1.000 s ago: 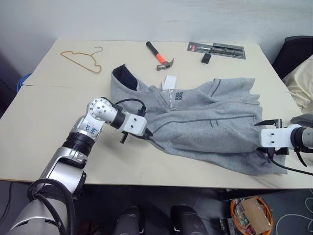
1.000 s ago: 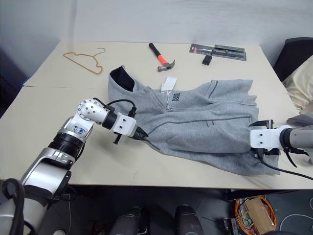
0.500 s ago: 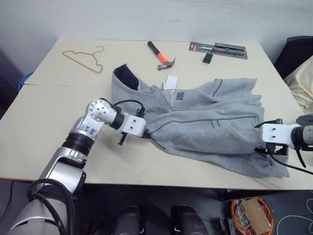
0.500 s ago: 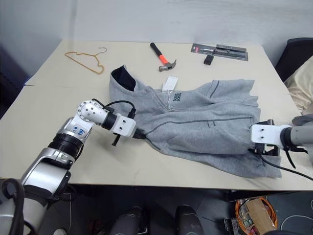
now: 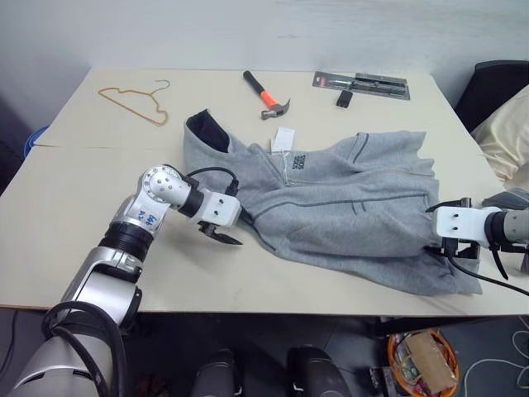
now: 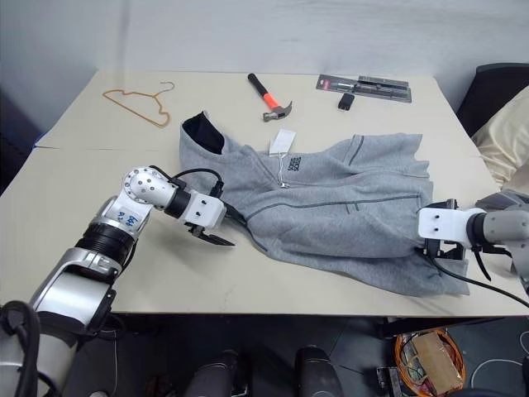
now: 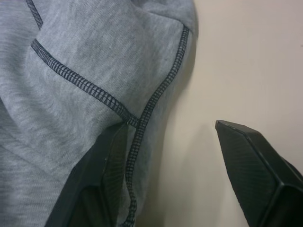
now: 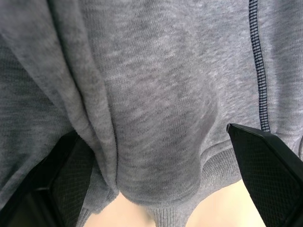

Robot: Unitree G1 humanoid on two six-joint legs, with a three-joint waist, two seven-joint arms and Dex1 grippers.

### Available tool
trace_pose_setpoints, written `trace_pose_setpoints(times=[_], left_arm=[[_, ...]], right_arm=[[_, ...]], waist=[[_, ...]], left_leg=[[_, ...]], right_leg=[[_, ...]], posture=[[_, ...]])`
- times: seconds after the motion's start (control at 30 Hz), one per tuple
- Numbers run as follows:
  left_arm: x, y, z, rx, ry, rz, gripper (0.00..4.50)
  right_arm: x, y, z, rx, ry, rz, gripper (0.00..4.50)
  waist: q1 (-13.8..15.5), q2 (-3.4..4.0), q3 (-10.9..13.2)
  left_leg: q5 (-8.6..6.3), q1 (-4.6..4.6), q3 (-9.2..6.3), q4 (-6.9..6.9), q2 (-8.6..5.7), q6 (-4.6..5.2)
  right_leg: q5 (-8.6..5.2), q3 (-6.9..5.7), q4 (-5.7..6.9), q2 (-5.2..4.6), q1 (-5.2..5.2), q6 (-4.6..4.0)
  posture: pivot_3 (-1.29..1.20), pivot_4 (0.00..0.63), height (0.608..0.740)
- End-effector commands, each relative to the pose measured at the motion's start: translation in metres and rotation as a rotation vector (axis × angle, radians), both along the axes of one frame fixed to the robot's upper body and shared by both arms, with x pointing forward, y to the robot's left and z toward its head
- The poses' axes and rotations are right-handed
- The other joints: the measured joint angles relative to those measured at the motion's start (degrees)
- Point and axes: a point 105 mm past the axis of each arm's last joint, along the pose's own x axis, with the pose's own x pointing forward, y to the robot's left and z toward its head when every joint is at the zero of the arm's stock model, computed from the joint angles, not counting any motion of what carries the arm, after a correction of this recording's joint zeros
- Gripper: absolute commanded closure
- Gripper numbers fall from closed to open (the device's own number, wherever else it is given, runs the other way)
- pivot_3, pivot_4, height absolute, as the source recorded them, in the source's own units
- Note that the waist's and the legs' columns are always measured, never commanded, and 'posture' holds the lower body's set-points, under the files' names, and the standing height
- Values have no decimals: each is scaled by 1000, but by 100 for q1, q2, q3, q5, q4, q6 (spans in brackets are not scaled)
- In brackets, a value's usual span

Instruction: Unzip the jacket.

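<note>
The jacket (image 5: 347, 207) lies spread flat across the middle and right part of the table (image 5: 74, 182), zipped front up, its dark navy collar (image 5: 208, 128) toward my left and its hem toward my right. A white hang tag (image 5: 285, 139) rests near the top of the zip.

My left end effector (image 5: 221, 235) sits at the jacket's near-left edge with its two black fingers apart. In the left wrist view one finger (image 7: 102, 182) lies against the grey fleece by a dark stitched seam, the other (image 7: 258, 165) is over bare table just beside the cloth; nothing is clamped between them.

My right end effector (image 5: 450, 248) is at the right end of the jacket, over the hem. In the right wrist view its fingers (image 8: 270, 165) stand wide apart with a bulging fold of grey fleece and the ribbed hem edge between them, and I cannot tell whether they touch the fabric.

Farther back on the table lie a wire hanger (image 5: 136, 101), a hammer with an orange grip (image 5: 264, 93), a packaged tool set (image 5: 361, 83) and a small black item (image 5: 341, 98) beside it
</note>
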Motion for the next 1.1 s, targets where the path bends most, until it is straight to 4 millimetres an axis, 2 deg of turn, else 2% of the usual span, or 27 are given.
trace_pose_setpoints(times=[0.03, 0.13, 0.3, 0.37, 0.47, 0.63, 0.8, 0.97, 1.1], left_arm=[[11, -18, 13, -47, -135, -20, 1565], [6, -16, 20, -70, -129, -54, 1565], [-7, 8, 45, -143, -63, -39, 1565], [-7, 18, 55, -155, -81, -9, 1565], [-1, 19, 60, -163, -106, 24, 1565], [6, -2, 40, -114, -121, -6, 1565], [22, -23, 23, -71, -187, 17, 1565], [32, -23, 3, 31, -259, 36, 1565], [30, -18, -8, 67, -242, 25, 1565]], right_arm=[[-1, 3, -14, 12, 33, -10, 0], [-2, 2, -15, 8, 34, -14, 0], [-4, 0, -13, 11, 30, -17, 0], [-5, -1, -12, 12, 28, -17, 0], [-6, -2, -13, 12, 28, -18, 0], [-6, -1, -14, 14, 36, -16, 0], [-5, -1, -14, 15, 35, -18, 0], [-5, -2, -15, 17, 36, -23, 0], [-5, -2, -16, 19, 37, -25, 0]], waist=[[1, -7, -2], [-11, -10, -2], [-22, -10, -2], [-17, -10, -2], [-5, -11, -2], [6, -14, -3], [3, -17, -2], [3, -18, -1], [6, -18, -1]], left_leg=[[-1, 0, -1, 2, 0, 1], [-3, 0, -1, 4, 2, 0], [-4, 0, 0, 6, 8, -4], [-5, 0, 0, 7, 8, -4], [-5, 0, -4, 10, 8, -4], [-10, 0, -6, 25, 5, 2], [-11, -1, -4, 23, 5, 1], [-12, -1, -1, 21, 6, 0], [-12, 0, -2, 23, 7, 0]], right_leg=[[0, 2, 0, -2, 1, 0], [0, 6, 1, -1, 1, 0], [-2, 5, 3, 3, -1, -3], [-2, 7, 3, 2, 0, -3], [-2, 11, 2, 2, 3, -3], [-2, 8, 2, 0, 10, -3], [-2, 5, 3, 2, 6, -3], [-2, 7, 3, 1, 2, -3], [-2, 7, 4, -1, 4, -3]], posture=[[0, 150, 740], [0, 150, 740], [0, 150, 740], [0, 150, 740], [0, 150, 740], [0, 150, 740], [0, 150, 740], [0, 150, 740], [0, 150, 740]])
